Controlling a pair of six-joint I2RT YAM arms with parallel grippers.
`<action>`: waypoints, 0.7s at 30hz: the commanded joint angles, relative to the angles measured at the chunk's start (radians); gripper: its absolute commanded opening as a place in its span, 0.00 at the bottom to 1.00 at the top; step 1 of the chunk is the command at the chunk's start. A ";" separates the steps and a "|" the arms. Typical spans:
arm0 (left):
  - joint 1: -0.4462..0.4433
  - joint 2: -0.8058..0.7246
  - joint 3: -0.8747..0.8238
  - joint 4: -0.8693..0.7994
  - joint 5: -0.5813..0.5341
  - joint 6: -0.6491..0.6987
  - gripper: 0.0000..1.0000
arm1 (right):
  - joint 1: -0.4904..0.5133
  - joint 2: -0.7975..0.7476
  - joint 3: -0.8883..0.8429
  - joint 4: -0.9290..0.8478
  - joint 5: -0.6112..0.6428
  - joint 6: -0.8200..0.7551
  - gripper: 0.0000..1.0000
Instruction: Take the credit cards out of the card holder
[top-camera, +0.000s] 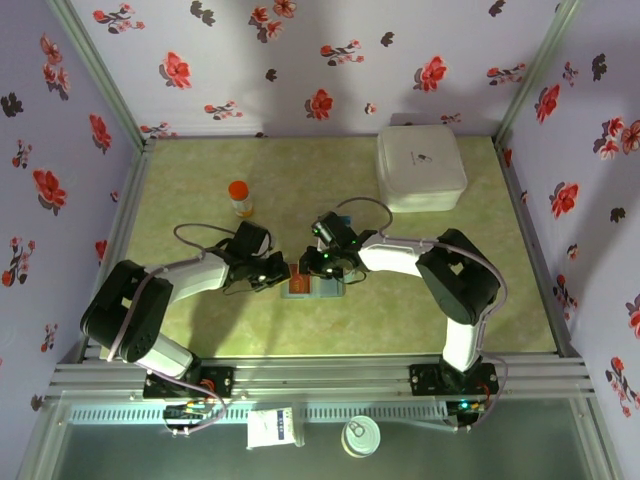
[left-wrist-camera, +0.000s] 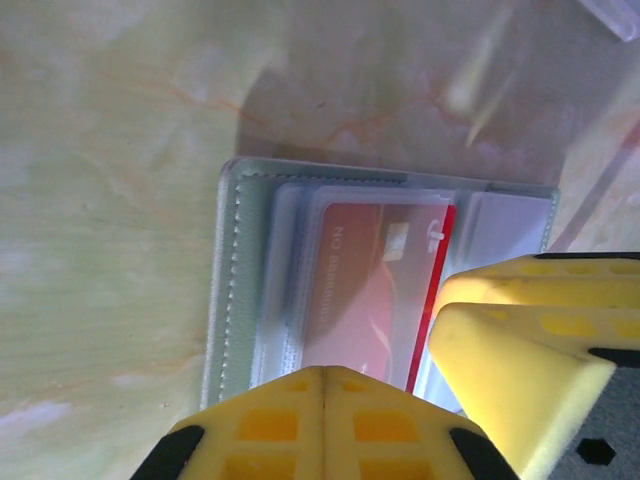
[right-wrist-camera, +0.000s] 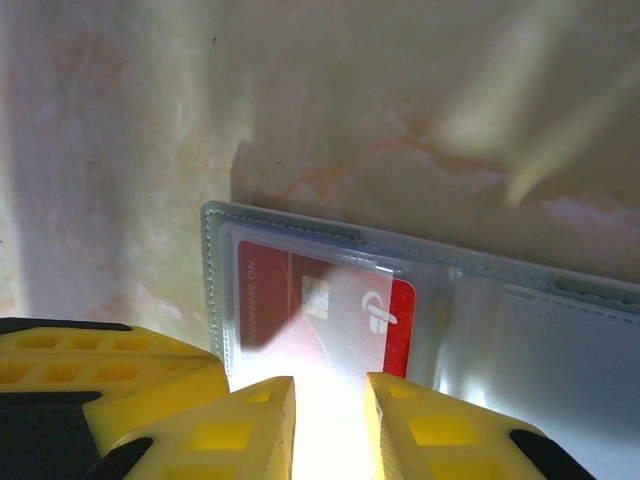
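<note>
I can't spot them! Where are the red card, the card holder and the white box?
red card (right-wrist-camera: 330, 310): right wrist view, its printed middle.
card holder (left-wrist-camera: 228, 300): left wrist view, its stitched left edge.
white box (top-camera: 420, 170): top external view, middle of its lid.

red credit card (right-wrist-camera: 345, 315), white logo mark, line starting "NO", rest blurred

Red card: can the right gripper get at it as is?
Probably yes. The right gripper stands open just short of the red card, nothing between. The card sits in a clear pocket of the card holder, so only its bare edge looks grippable. The left gripper, shut, is alongside, not across.
</note>
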 joint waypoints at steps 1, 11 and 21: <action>0.008 0.015 0.027 -0.034 -0.022 0.041 0.03 | 0.010 0.019 0.025 -0.025 -0.001 0.013 0.25; 0.008 0.057 0.021 -0.024 -0.025 0.042 0.03 | 0.011 0.035 0.028 -0.061 0.005 0.005 0.25; 0.008 0.049 0.009 -0.028 -0.028 0.036 0.03 | 0.014 0.011 0.037 -0.156 0.091 -0.038 0.25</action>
